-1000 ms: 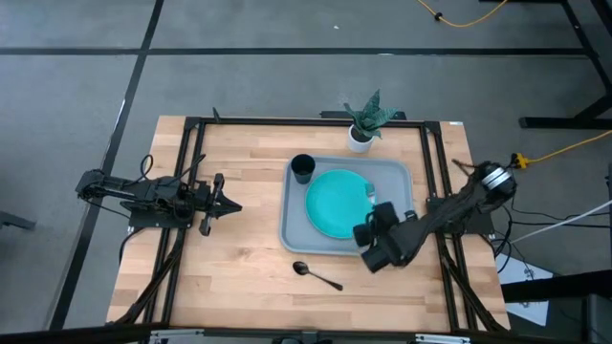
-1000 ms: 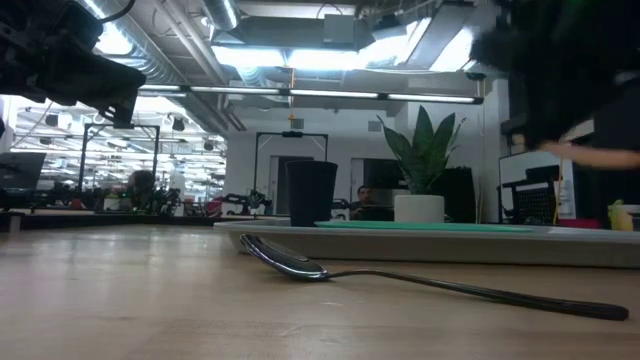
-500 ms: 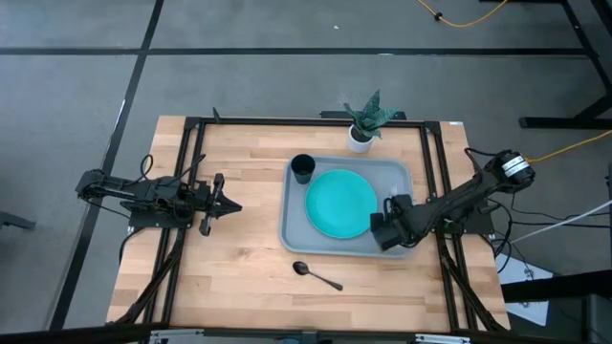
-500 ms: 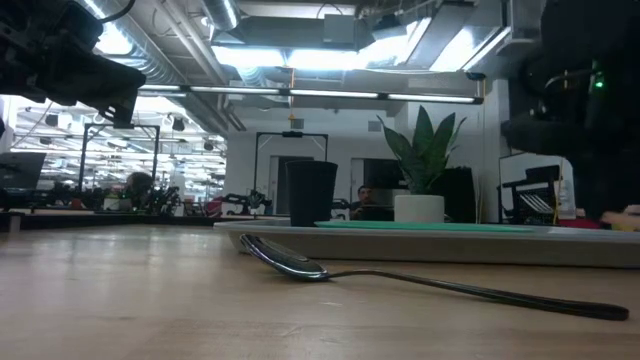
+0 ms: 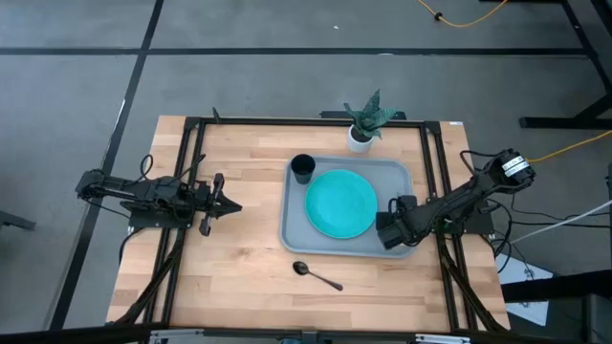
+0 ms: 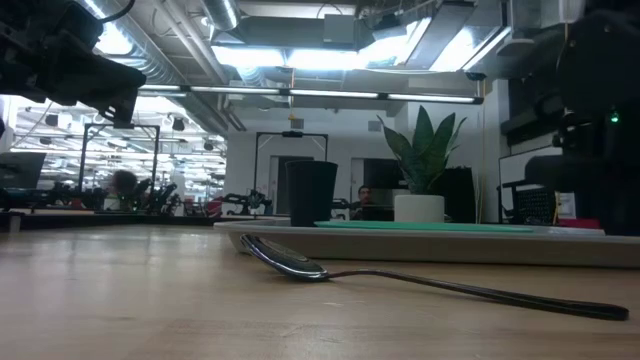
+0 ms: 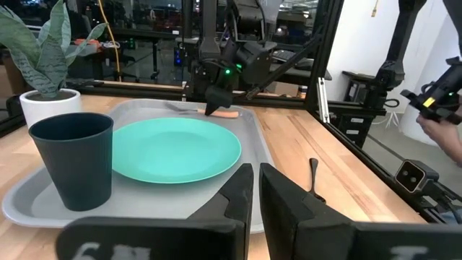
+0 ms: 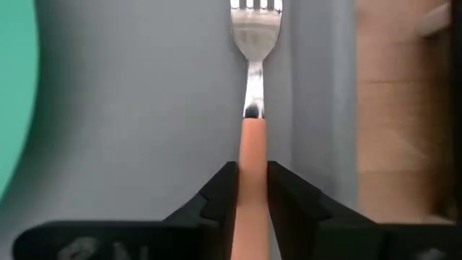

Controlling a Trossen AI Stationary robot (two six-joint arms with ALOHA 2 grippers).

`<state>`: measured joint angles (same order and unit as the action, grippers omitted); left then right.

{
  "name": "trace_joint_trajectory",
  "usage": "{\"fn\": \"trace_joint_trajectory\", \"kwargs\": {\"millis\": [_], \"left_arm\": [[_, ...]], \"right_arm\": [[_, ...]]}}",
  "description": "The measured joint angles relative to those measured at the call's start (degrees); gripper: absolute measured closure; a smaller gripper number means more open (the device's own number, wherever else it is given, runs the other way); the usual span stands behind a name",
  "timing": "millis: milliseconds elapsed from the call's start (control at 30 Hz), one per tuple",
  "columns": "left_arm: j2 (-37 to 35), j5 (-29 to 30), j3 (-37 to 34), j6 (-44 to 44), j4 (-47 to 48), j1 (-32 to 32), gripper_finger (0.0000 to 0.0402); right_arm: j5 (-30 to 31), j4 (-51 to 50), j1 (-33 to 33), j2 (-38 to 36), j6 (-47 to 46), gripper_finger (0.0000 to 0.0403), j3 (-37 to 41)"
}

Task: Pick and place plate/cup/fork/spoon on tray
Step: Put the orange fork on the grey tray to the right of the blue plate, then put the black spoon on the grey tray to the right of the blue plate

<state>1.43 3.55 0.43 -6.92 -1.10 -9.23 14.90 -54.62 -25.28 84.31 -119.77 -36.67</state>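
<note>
The grey-blue tray (image 5: 294, 225) lies mid-table. It holds the teal plate (image 5: 340, 203) and the black cup (image 5: 302, 168), which stands at its far left corner. My right gripper (image 5: 390, 229) is low over the tray's right part, between plate and rim, shut on the tan-handled fork (image 8: 254, 43); it also shows in the left wrist view (image 7: 216, 101). The dark spoon (image 5: 316, 274) lies on the wood near the tray's near edge. My left gripper (image 5: 226, 203) waits shut, left of the tray. My right gripper pinches the fork's tan handle (image 8: 253, 141) between its two fingers. The fork runs on ahead of the fingers, its tines (image 8: 255, 22) toward the table's far edge, along the tray's right rim. The fingers slant down from above. Whether the fork rests on the tray floor, I cannot tell.
A white pot with a green plant (image 5: 363, 122) stands just beyond the tray's far edge. Dark frame rails (image 5: 186, 191) run along the table's sides. A person's hand (image 7: 442, 126) shows beyond the table's near side. Bare wood (image 5: 249, 258) lies left of and nearer than the tray.
My right gripper has gone down and a little toward the table's far right, from above the tray's near rim to low over its right part, keeping its hold on the fork. Most of this happened in the first half second.
</note>
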Motion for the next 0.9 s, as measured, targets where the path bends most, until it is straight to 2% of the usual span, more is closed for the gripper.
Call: {"fn": "trace_joint_trajectory", "kwargs": {"millis": [267, 600, 733, 900], "left_arm": [[-0.01, 0.00, 0.01, 0.00, 0.00, -0.01, 0.0382], [0.00, 0.00, -0.01, 0.00, 0.00, 0.00, 0.0382], [0.00, 0.00, -0.01, 0.00, 0.00, -0.02, 0.0382], [-0.01, 0.00, -0.01, 0.00, 0.00, -0.01, 0.0382]], "right_arm": [[0.46, -1.07, 0.00, 0.00, 0.07, 0.0279, -0.48], [3.04, -7.77, -0.08, 0.00, 0.60, 0.0275, -7.09], [5.90, -7.43, -1.08, 0.02, 8.19, 0.0274, -12.21], [6.28, 4.57, -1.66, 0.58, 23.39, 0.0275, -16.70]]}}
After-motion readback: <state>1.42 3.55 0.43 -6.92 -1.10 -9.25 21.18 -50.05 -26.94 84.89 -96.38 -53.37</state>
